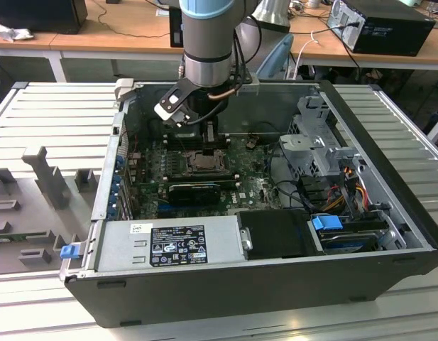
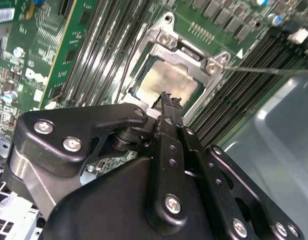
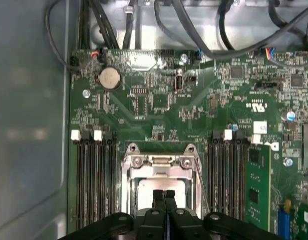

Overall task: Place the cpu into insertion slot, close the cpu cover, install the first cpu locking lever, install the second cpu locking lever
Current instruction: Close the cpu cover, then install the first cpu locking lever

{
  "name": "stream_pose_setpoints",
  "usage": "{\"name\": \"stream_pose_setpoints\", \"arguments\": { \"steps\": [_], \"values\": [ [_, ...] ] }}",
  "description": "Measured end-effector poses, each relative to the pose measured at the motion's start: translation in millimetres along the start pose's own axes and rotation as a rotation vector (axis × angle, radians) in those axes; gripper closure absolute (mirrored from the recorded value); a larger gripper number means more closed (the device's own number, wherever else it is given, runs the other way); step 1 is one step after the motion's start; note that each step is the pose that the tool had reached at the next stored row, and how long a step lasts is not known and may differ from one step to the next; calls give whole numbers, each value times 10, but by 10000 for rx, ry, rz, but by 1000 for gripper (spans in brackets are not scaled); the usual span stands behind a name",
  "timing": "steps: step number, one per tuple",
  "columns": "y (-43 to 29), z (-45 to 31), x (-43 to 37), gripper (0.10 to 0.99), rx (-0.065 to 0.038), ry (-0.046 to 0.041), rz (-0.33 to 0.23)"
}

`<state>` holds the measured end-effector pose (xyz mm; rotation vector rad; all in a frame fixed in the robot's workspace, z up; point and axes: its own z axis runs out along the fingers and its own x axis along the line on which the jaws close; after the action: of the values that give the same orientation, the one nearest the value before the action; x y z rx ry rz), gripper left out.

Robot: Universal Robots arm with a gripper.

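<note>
My gripper (image 3: 164, 194) is shut, its two black fingertips pressed together with nothing between them, right over the middle of the insertion slot (image 1: 204, 162). The pale silver-beige cpu (image 2: 166, 80) lies in the slot. Lying flat around the chip is the silvery cpu cover (image 3: 128, 182), its cut-out centre showing the chip. In the second wrist view the gripper (image 2: 166, 97) tips sit just above the chip's near edge; I cannot tell whether they touch. A thin metal lever rod (image 2: 268, 70) sticks out sideways from one corner of the socket. In the exterior view the gripper (image 1: 208, 140) hangs inside the open computer case.
Dark memory slots (image 3: 94, 180) flank the socket on both sides. A green add-in card (image 3: 258, 185) stands near one side. Cables (image 3: 193, 30) hang along the case wall. A grey power supply (image 1: 169, 245) and drive cage (image 1: 318, 142) fill the case's near side and the exterior view's right.
</note>
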<state>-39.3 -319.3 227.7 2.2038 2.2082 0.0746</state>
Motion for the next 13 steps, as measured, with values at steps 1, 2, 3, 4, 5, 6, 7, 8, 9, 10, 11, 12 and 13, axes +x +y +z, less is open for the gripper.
{"name": "stream_pose_setpoints", "arguments": {
  "steps": [1, 2, 3, 4, 5, 6, 7, 8, 9, 10, 11, 12, 13],
  "values": [
    [-13, 0, 0, 980, 0, 0, 1],
    [-33, -2, 0, 980, 0, 0, 1],
    [-49, -2, 0, 980, 0, 0, 2],
    [-72, -3, 0, 980, 0, 1, 1],
    [-93, -5, 1, 980, 0, 0, 1],
    [-93, -5, 0, 980, 1, 0, 0],
    [-96, -7, 0, 980, 0, 0, 1],
    [-96, -7, 0, 980, 0, 1, -1],
    [-97, -12, 0, 980, 1, -1, 1],
    [-96, -17, 0, 980, 1, -2, 1],
    [-96, -20, 1, 980, 1, -1, 1],
    [-96, -23, 1, 980, 0, 0, 1],
    [-96, -29, 1, 980, 1, -1, 1]
  ]
}}
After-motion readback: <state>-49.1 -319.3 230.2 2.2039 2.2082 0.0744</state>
